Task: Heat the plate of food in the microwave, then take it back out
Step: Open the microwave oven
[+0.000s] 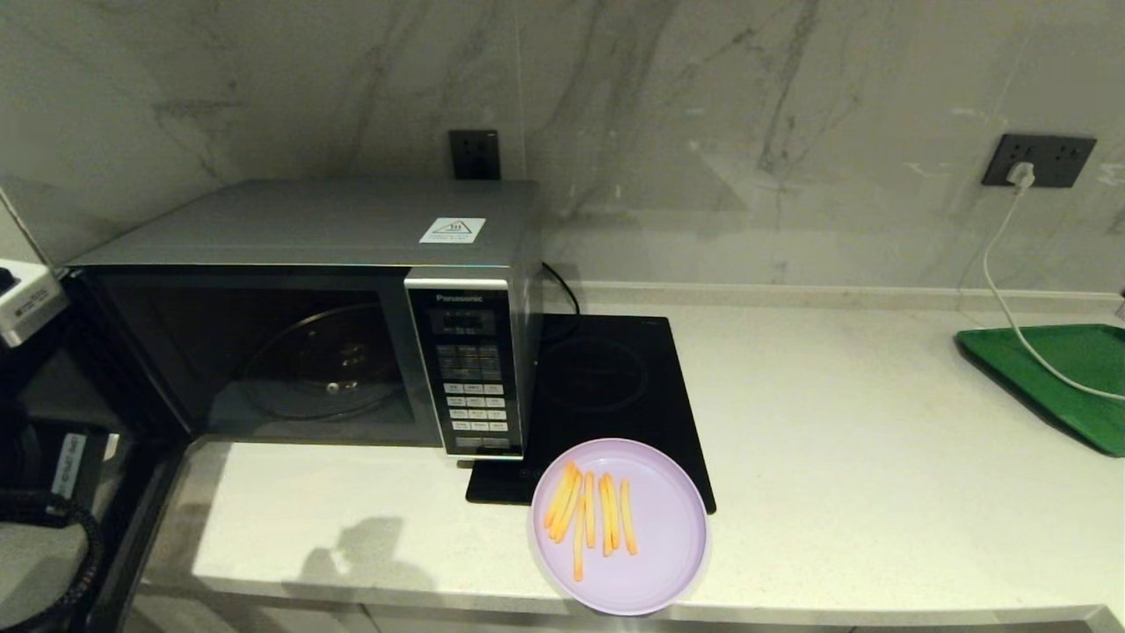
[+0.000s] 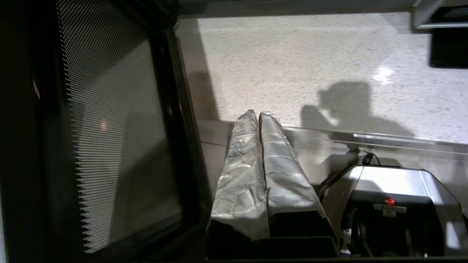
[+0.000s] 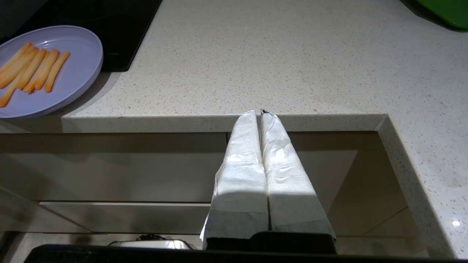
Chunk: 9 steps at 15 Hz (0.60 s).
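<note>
The lilac plate of food (image 1: 620,526) with several orange fries lies at the counter's front edge, partly on the cooktop's near corner; it also shows as the plate (image 3: 55,73) in the right wrist view. The silver microwave (image 1: 334,308) stands at the left with its door (image 1: 132,457) swung open toward me, and the glass turntable (image 1: 321,362) inside is bare. My left gripper (image 2: 257,114) is shut and holds nothing, right beside the open door's mesh window (image 2: 109,146). My right gripper (image 3: 259,113) is shut and holds nothing, below the counter's front edge, to the right of the plate.
A flat black induction cooktop (image 1: 606,387) lies right of the microwave. A green tray (image 1: 1063,378) sits at the far right with a white cable (image 1: 1011,290) running over it from a wall socket (image 1: 1039,160). Pale stone counter (image 1: 835,422) spreads between them.
</note>
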Available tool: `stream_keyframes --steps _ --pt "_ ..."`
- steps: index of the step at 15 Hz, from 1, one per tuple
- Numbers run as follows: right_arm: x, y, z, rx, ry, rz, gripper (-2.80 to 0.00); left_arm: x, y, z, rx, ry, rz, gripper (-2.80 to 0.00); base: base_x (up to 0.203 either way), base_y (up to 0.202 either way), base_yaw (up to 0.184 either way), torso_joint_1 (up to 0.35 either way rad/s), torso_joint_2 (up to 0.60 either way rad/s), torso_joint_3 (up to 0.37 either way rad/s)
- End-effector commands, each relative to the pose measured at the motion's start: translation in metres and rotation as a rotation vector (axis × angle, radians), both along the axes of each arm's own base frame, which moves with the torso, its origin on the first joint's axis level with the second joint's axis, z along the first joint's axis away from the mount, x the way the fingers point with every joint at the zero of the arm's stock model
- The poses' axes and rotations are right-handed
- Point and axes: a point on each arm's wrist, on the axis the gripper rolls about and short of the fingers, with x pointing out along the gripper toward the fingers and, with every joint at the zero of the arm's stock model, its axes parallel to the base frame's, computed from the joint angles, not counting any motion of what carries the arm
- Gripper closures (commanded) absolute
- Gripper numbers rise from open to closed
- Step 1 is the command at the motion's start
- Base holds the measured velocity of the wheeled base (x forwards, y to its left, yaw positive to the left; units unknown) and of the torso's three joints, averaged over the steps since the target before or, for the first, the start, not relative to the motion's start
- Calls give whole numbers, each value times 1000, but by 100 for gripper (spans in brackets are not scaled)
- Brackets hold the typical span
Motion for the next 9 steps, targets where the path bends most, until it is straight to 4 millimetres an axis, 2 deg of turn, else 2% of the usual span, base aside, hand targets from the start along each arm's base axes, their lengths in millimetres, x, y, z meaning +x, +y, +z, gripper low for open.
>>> stream_keyframes --steps 1,4,9 --pt "0 0 0 0 1 0 0 -9 6 2 1 -24 31 0 0 0 0 0 0 0" --pt "0 0 0 0 1 1 0 -9 6 15 -1 -72 27 0 0 0 0 0 0 0" --pt "0 0 0 0 1 0 0 -5 24 13 -8 -60 162 0 0 0 0 0 0 0"
